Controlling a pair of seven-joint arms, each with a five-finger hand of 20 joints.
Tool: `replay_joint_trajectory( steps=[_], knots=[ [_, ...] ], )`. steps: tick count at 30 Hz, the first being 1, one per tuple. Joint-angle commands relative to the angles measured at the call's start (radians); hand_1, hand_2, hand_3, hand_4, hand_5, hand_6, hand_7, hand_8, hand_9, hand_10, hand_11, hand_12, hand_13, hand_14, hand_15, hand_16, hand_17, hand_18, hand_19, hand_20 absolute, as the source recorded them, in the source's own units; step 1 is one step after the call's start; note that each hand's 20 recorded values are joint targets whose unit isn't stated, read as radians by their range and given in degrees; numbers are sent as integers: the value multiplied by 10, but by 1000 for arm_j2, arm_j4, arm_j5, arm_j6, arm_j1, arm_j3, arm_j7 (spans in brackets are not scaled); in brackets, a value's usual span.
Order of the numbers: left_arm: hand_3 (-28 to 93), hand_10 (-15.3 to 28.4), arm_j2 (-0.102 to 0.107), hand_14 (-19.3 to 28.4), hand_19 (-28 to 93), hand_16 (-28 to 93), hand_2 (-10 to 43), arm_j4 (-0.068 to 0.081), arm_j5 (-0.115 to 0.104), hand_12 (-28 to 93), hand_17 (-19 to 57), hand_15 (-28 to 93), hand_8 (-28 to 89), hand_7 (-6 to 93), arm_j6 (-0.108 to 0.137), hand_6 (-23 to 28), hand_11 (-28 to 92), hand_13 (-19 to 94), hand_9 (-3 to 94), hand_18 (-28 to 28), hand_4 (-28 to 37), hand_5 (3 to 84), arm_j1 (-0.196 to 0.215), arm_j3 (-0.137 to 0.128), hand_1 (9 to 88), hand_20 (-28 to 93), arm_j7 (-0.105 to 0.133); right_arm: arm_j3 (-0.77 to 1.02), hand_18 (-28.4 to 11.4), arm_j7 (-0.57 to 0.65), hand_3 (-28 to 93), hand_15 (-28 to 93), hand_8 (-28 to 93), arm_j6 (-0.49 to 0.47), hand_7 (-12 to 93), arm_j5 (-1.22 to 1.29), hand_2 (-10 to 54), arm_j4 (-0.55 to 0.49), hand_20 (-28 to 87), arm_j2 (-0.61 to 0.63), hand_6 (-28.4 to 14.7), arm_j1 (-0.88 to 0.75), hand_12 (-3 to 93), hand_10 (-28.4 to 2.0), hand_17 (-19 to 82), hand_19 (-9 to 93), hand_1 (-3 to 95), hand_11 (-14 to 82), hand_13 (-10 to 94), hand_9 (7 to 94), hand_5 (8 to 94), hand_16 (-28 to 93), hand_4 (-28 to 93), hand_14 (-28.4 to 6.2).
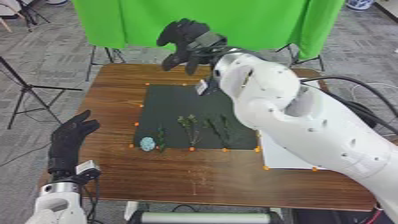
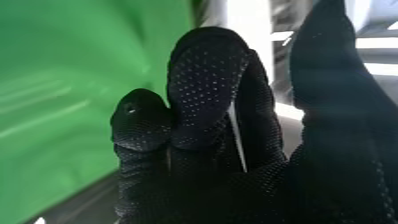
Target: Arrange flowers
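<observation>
In the head view, my right hand (image 1: 188, 41) is raised over the table's far edge, fingers loosely extended, holding nothing visible. The right wrist view has the right hand (image 2: 209, 95) with its fingers up and the thumb apart. My left hand (image 1: 71, 137) stands open over the table's left edge, away from the flowers. On the dark mat (image 1: 169, 100) a pale blue flower (image 1: 147, 144) lies at the near left corner. Beside it is a thin green stem (image 1: 161, 138); farther right are a leafy sprig (image 1: 189, 125) and some thin green stems (image 1: 218, 129).
Orange markers (image 1: 192, 149) dot the mat's edges. A white sheet (image 1: 286, 156) lies on the brown table (image 1: 169, 175) to the right, partly under my right arm. A green cloth (image 1: 258, 20) hangs behind the table, and a black tripod (image 1: 31, 87) stands at the left.
</observation>
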Motion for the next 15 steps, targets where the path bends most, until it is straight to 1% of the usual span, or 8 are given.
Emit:
replay_joint_trajectory(
  steps=[1,3,5,6,10,11,13,15],
  knots=[
    [771,133,-20,164,30,-18,-95,-10,3,135,119,235,-78,158,-4,12,216,434,517,109,-281,494,32,-3,202,197,-1,404,-113,110,713,518,-93,13,131,-1,-95,-118,371,327,27,-279,150,-145,594,927,364,74,873,553,522,277,-195,-28],
    [770,133,-23,164,30,-18,-95,-10,-3,134,119,235,-78,159,0,12,216,434,518,109,-282,494,34,-4,202,197,2,500,-113,138,709,520,-91,0,125,0,-95,-144,371,361,25,-378,149,-147,593,928,360,73,872,553,520,276,-192,-30],
    [771,132,-28,164,30,-18,-95,-10,-1,135,119,234,-79,159,-1,12,217,434,518,109,-282,494,36,-5,202,197,3,566,-115,157,706,522,-90,-17,119,-20,-95,-154,373,395,21,-460,149,-150,591,930,352,72,871,551,514,276,-190,-33],
    [770,132,-27,164,30,-18,-95,-8,1,135,119,235,-79,159,-4,12,217,434,518,109,-282,494,30,-1,202,197,1,597,-117,171,702,522,-88,-17,115,-25,-95,-159,374,414,19,-503,149,-152,590,930,349,72,871,550,512,275,-190,-34],
    [769,133,-30,163,30,-18,-95,-7,4,134,120,234,-79,159,-10,12,216,434,518,110,-282,494,26,2,203,197,-2,709,-128,207,687,526,-82,-76,105,-22,-95,-164,384,448,17,-648,149,-154,578,932,330,72,863,545,505,275,-186,-40],
    [769,132,-29,163,30,-18,-95,-6,3,134,120,234,-79,159,-9,13,216,434,518,110,-282,494,26,4,203,197,-1,734,-129,213,685,527,-81,-94,103,-20,-95,-166,386,450,16,-679,149,-155,574,932,328,71,861,543,503,275,-186,-42],
    [768,132,-31,163,30,-17,-95,-5,1,135,120,234,-79,158,-9,13,217,434,518,109,-282,494,26,3,204,197,-2,750,-133,223,680,529,-79,-79,101,-2,-95,-162,389,465,15,-724,150,-156,572,932,325,72,858,542,503,274,-185,-44],
    [768,132,-33,163,30,-17,-95,-6,2,135,120,234,-79,158,-7,13,217,434,518,110,-282,494,30,3,204,197,-3,760,-134,221,679,530,-77,-91,100,0,-95,-153,391,454,15,-751,152,-157,571,932,324,73,858,546,505,272,-184,-45]
  ],
)
